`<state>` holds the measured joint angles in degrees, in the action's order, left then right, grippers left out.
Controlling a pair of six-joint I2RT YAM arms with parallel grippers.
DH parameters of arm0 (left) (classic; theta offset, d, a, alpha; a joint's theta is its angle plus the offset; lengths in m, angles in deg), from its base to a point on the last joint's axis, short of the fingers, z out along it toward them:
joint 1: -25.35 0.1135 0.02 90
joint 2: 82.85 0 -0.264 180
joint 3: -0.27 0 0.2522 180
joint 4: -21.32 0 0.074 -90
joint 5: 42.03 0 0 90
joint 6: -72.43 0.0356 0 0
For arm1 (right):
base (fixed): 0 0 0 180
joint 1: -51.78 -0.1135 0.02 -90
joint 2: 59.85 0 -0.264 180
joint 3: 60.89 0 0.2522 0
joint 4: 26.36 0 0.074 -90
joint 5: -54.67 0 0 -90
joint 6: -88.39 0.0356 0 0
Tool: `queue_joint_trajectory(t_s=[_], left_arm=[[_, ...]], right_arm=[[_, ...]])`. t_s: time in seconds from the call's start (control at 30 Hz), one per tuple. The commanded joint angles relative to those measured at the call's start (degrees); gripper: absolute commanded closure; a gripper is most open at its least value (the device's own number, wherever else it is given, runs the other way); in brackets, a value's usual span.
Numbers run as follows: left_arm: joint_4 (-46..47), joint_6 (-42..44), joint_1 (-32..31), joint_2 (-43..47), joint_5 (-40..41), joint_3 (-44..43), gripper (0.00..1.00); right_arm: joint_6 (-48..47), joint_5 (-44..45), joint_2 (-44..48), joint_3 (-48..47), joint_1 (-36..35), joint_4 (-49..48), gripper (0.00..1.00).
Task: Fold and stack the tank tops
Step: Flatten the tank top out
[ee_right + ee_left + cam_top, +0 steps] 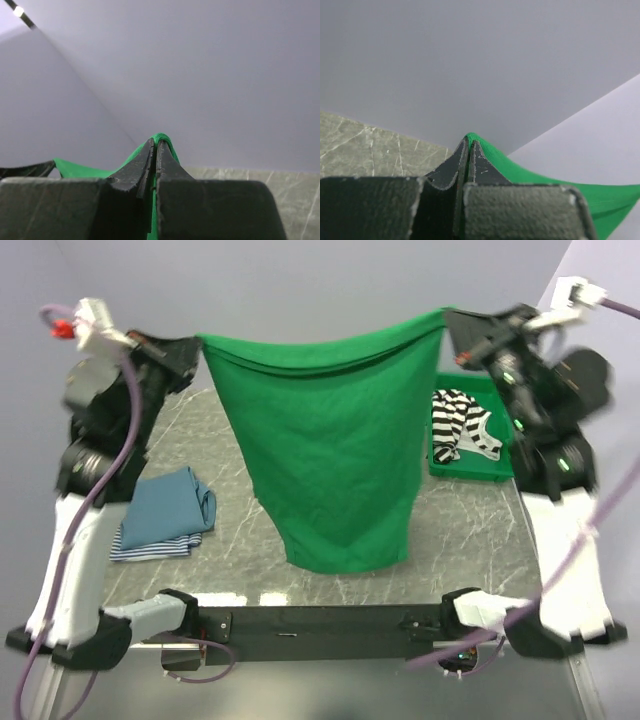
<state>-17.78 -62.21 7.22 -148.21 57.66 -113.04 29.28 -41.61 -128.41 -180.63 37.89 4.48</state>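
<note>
A plain green tank top (330, 450) hangs spread in the air between both arms, its lower end near the table. My left gripper (197, 348) is shut on its upper left corner, green cloth (530, 175) pinched at the tips of that gripper (469, 141). My right gripper (450, 320) is shut on the upper right corner, and from the wrist this gripper (156, 141) has a green edge (75, 167) trailing left. A black-and-white striped tank top (462, 425) lies in the bin. A folded blue top (168, 505) lies on a blue-white striped one (150, 548) at the left.
A rigid green plastic bin (470, 468) stands at the right of the marbled table (470, 530). The arm bases and a black bar (320, 620) run along the near edge. Grey walls rise behind.
</note>
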Motion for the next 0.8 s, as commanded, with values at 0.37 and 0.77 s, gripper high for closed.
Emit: queue_joint_trajectory(t_s=[0.37, 0.77], left_arm=[[14.18, -2.38, 10.13, -22.18, -16.72, -16.21, 1.0], [14.97, -9.4, 11.72, -2.06, -19.88, 30.69, 0.99]], right_arm=[[0.48, -8.13, -29.89, -31.93, 2.55, 5.77, 1.0], [3.03, -6.02, -10.12, 28.04, 2.9, -3.89, 1.0]])
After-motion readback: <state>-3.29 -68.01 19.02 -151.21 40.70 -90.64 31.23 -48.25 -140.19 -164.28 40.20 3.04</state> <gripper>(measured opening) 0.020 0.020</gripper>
